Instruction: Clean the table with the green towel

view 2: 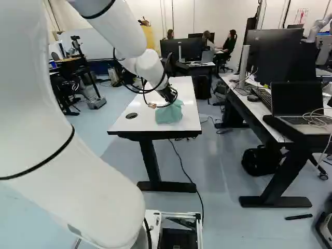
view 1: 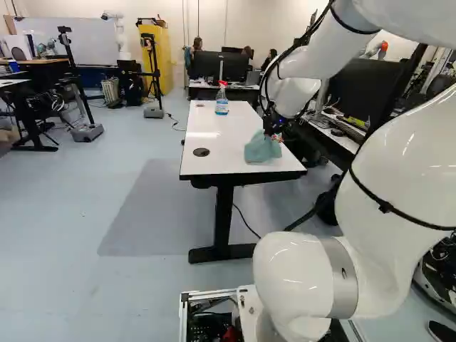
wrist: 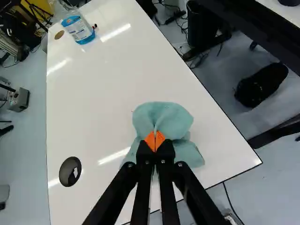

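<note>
Pale blue floor spreads around a long white table, with desks and monitors farther off. Across the tabletop reaches the white arm, ending in a black gripper, whose orange-tipped fingers are nearly together, pinching a fold of the green towel. That towel lies bunched on the near end of the table, toward its right side. It looks light and limp, so it should crumple rather than push flat; a grip on the thick middle, with loose cloth spread beneath, would suit wiping. Beyond, toward the far end, stands a spray bottle of blue liquid, smaller than the cloth; a dark round cable hole sits across from it, near the left edge.

How much cloth is caught between the pads is hard to tell, the underside is hidden, and the wrist view cuts off the bottle's top.
</note>
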### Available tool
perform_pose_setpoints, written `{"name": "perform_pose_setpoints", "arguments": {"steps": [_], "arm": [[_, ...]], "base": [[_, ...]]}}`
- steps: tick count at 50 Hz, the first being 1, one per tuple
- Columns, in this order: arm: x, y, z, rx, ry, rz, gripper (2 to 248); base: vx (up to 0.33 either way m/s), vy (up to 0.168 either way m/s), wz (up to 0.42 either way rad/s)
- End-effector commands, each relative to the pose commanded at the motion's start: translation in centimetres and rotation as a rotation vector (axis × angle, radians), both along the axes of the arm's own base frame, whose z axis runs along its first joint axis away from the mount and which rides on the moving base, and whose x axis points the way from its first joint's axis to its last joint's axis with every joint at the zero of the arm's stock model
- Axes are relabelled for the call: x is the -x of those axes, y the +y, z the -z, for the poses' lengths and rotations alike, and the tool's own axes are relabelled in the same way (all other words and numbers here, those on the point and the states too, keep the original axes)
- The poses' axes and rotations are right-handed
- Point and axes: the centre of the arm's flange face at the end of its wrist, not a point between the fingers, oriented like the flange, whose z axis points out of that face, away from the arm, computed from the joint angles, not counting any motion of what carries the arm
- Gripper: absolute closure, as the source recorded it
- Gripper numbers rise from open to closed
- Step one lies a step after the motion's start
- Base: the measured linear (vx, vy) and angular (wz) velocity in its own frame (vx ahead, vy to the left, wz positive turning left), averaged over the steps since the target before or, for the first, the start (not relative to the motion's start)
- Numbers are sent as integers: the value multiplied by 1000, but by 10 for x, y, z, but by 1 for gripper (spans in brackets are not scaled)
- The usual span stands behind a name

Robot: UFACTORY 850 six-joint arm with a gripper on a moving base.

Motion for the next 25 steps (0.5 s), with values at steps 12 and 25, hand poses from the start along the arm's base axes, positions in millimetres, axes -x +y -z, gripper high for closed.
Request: {"name": "perform_pose_setpoints", "arguments": {"steps": [12, 25], "arm": [[-4, -1, 12, -5, 25, 0, 230], [-10, -2, 27, -12, 58, 0, 230]], "base": [[0, 0, 0], [0, 0, 0]]}}
